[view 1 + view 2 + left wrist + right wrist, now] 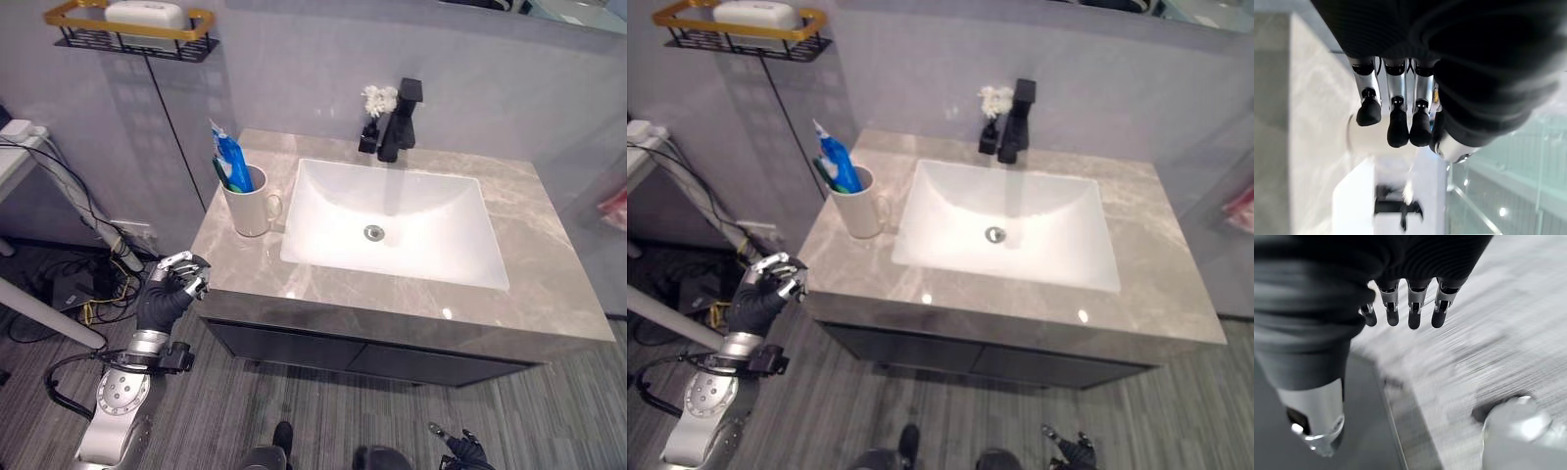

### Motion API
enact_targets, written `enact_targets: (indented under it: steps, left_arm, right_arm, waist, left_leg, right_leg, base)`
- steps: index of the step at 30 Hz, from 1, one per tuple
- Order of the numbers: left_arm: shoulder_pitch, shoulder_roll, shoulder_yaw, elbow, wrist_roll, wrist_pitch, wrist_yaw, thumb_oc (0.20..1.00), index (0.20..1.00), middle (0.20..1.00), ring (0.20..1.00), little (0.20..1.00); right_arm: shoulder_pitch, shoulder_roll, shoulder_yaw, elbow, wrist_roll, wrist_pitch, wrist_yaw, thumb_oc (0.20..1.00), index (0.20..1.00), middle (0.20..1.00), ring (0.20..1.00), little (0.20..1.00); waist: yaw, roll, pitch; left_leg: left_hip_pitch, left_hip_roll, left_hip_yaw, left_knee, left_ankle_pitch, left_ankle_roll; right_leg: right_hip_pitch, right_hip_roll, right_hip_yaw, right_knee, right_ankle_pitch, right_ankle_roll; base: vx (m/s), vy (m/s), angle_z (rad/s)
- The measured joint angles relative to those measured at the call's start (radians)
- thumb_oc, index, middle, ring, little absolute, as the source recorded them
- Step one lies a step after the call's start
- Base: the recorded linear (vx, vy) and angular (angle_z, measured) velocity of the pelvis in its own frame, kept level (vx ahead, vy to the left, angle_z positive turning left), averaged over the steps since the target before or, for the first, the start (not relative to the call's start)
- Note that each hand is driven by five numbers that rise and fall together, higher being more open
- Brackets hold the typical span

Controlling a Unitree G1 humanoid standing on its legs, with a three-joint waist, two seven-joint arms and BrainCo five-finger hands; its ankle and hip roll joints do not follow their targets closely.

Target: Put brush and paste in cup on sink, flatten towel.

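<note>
A white mug (253, 210) stands upright on the grey stone counter (534, 230), left of the basin. A blue toothpaste tube (230, 157) and a green toothbrush (220, 177) stick up out of the mug. My left hand (172, 282) hovers just off the counter's front left corner, below the mug and apart from it. Its fingers (1396, 125) are curled shut and hold nothing. My right hand (462, 449) hangs low over the floor in front of the cabinet, and its fingers (1411, 313) are straight and empty.
The white basin (436, 230) fills the counter's middle, with a black faucet (399, 125) and a small white flower (378, 99) behind it. On the wall at upper left is a gold-rimmed wire shelf (127, 37). A white table leg and cables (61, 186) stand left of the cabinet.
</note>
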Motion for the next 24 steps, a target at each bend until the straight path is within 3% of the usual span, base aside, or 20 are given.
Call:
enact_targets:
  steps: [4,7,8,10,11,16,18,24]
  left_arm:
    - [0.005,-0.001,-0.003,0.005,-0.011,0.017,-0.027,0.200,0.200,0.200,0.200,0.200]
    - [0.046,-0.010,-0.031,0.006,-0.044,0.026,-0.045,0.200,0.200,0.200,0.200,0.200]
    - [0.098,-0.016,-0.032,0.000,-0.046,0.040,-0.066,0.200,0.200,0.200,0.200,0.200]
    - [0.135,-0.013,-0.029,-0.014,-0.047,0.053,-0.079,0.200,0.200,0.200,0.200,0.200]
    - [0.125,-0.008,-0.028,-0.016,-0.047,0.053,-0.081,0.200,0.200,0.200,0.200,0.200]
    - [0.117,0.029,-0.016,-0.024,-0.027,0.068,-0.067,0.200,0.200,0.200,0.200,0.200]
    - [0.107,0.023,-0.018,-0.020,-0.027,0.077,-0.059,0.200,0.200,0.200,0.200,0.200]
    - [0.029,-0.031,-0.017,-0.005,-0.027,0.086,-0.016,0.200,0.200,0.200,0.200,0.200]
  right_arm:
    - [0.035,-0.001,0.074,0.008,-0.038,0.015,0.004,1.000,1.000,1.000,1.000,1.000]
    - [0.048,-0.002,0.080,0.016,-0.096,0.025,0.003,1.000,1.000,1.000,1.000,1.000]
    - [0.042,-0.023,0.080,0.013,-0.116,0.032,0.003,1.000,1.000,1.000,1.000,1.000]
    - [0.046,-0.053,0.092,0.001,-0.143,0.038,0.003,1.000,1.000,1.000,1.000,1.000]
    - [0.040,-0.057,0.092,0.000,-0.151,0.040,0.003,1.000,1.000,1.000,1.000,1.000]
    - [0.034,-0.047,0.203,-0.038,-0.239,0.048,0.003,1.000,1.000,1.000,1.000,1.000]
    - [0.032,-0.046,0.266,-0.077,-0.309,0.047,0.003,1.000,1.000,1.000,1.000,1.000]
    - [0.001,-0.039,0.266,-0.065,-0.337,0.049,0.003,1.000,1.000,1.000,1.000,1.000]
  waist:
    - [-0.019,0.011,0.027]
    - [-0.020,0.003,0.029]
    - [-0.001,0.014,0.021]
    - [-0.010,0.053,-0.005]
    - [-0.009,0.055,-0.006]
    - [0.023,0.006,-0.043]
    - [0.025,-0.008,-0.056]
    - [0.027,0.003,-0.069]
  left_leg:
    - [-0.019,-0.013,-0.053,0.058,-0.034,-0.029]
    - [0.001,-0.025,-0.071,0.076,-0.055,-0.042]
    - [0.010,-0.027,-0.029,0.193,-0.107,-0.040]
    - [0.055,-0.016,-0.020,0.161,-0.161,-0.041]
    - [0.073,-0.010,-0.024,0.107,-0.167,-0.038]
    - [0.093,0.008,-0.028,0.014,-0.128,-0.060]
    - [0.126,0.017,-0.027,-0.023,-0.113,-0.067]
    - [0.146,0.011,-0.029,-0.043,-0.112,-0.068]
  right_leg:
    - [-0.014,0.017,0.063,-0.092,0.046,0.013]
    - [0.012,0.015,0.062,-0.129,0.097,-0.014]
    - [0.028,0.026,0.058,-0.144,0.105,-0.018]
    - [0.043,0.054,0.032,-0.167,0.114,-0.015]
    - [0.040,0.057,0.020,-0.164,0.127,-0.027]
    - [0.045,0.068,0.015,-0.229,0.172,-0.071]
    - [0.102,0.077,0.013,-0.315,0.226,-0.092]
    - [0.142,0.069,0.011,-0.372,0.241,-0.081]
  base:
    - [0.11,-0.044,0.46]
    - [0.09,-0.070,0.48]
    - [0.06,-0.063,-0.10]
    - [0.02,-0.058,0.03]
    - [0.02,-0.079,0.27]
    - [0.05,-0.078,0.03]
    - [0.05,-0.049,-0.01]
    - [0.00,0.000,0.01]
